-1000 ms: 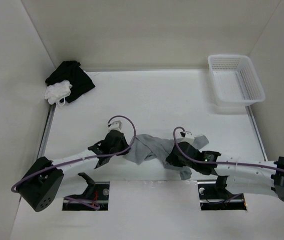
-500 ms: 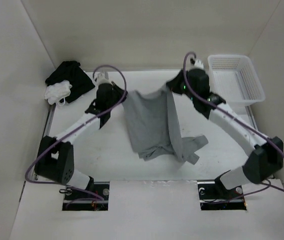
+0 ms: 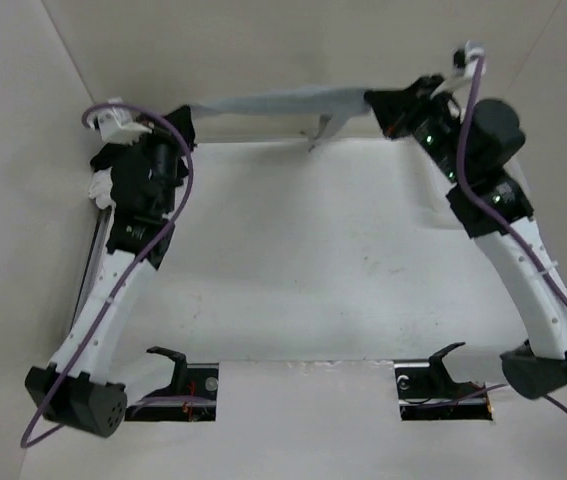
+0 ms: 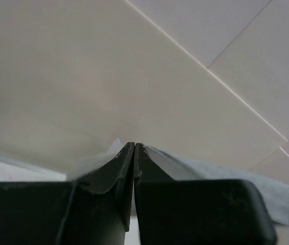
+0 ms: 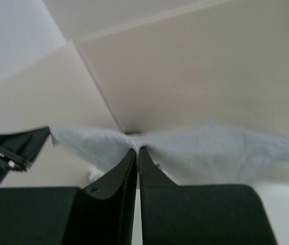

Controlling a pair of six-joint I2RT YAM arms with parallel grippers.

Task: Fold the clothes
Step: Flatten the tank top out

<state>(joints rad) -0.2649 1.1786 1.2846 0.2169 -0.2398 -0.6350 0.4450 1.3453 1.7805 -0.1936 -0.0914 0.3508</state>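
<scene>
The grey top (image 3: 273,103) has risen above the counter's (image 3: 313,260) far edge, stretched between clamped left fingers (image 4: 117,171) and right fingers (image 5: 117,176). It looks limp and light, best held at corners.

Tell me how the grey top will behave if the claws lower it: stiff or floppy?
Likely floppy: the grey top hangs as a band between the left claw and right claw, both shut on it, with a loose bit drooping. Probably light, since the pinched fabric looks thin. It may crumple unless laid down taut.
</scene>
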